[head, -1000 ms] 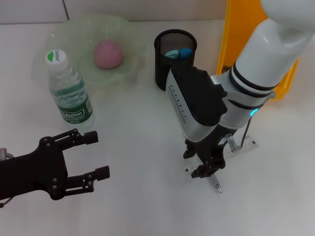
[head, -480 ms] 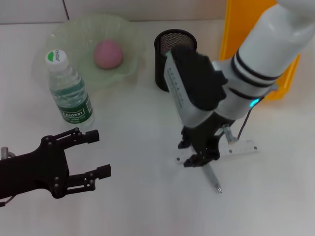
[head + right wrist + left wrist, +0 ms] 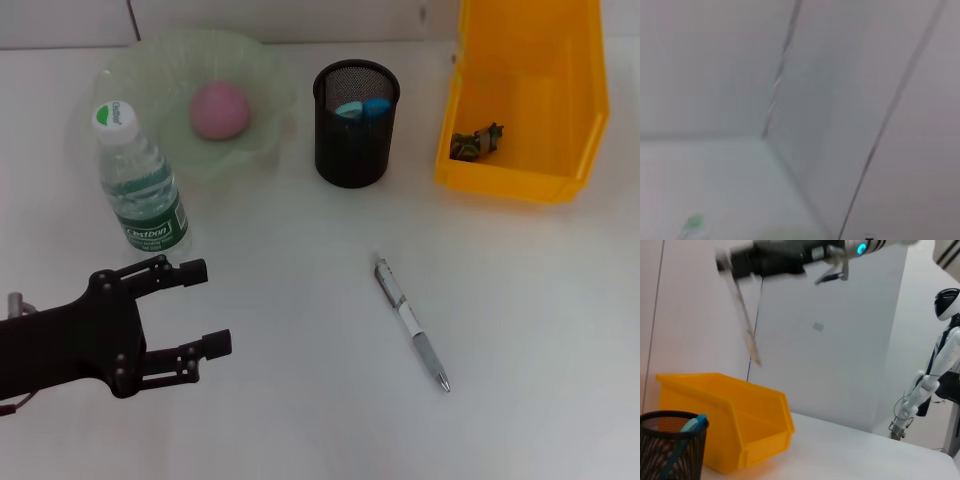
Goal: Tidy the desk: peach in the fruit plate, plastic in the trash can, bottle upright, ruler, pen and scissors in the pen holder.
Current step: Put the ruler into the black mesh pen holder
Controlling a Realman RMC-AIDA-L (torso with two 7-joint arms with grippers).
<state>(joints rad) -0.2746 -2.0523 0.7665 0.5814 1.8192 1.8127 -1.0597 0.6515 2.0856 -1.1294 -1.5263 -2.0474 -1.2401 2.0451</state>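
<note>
The pink peach (image 3: 219,109) lies in the pale green fruit plate (image 3: 130,70). A clear bottle (image 3: 140,186) stands upright beside the plate. Blue scissors handles (image 3: 362,107) poke out of the black mesh pen holder (image 3: 355,140). On the table lies the pen (image 3: 411,322). Crumpled plastic (image 3: 476,141) sits in the yellow trash can (image 3: 520,175). My left gripper (image 3: 208,308) hovers open and empty at the near left. The left wrist view shows my right gripper (image 3: 735,262) high above the trash can (image 3: 740,425), shut on the clear ruler (image 3: 744,317), which hangs down.
Bare white tabletop surrounds the pen. A white wall runs along the back of the desk. Another white robot (image 3: 935,370) stands far off in the left wrist view.
My right arm has risen out of the head view and carried the ruler up off the table. The pen stays where it was. My left gripper has hardly shifted.
</note>
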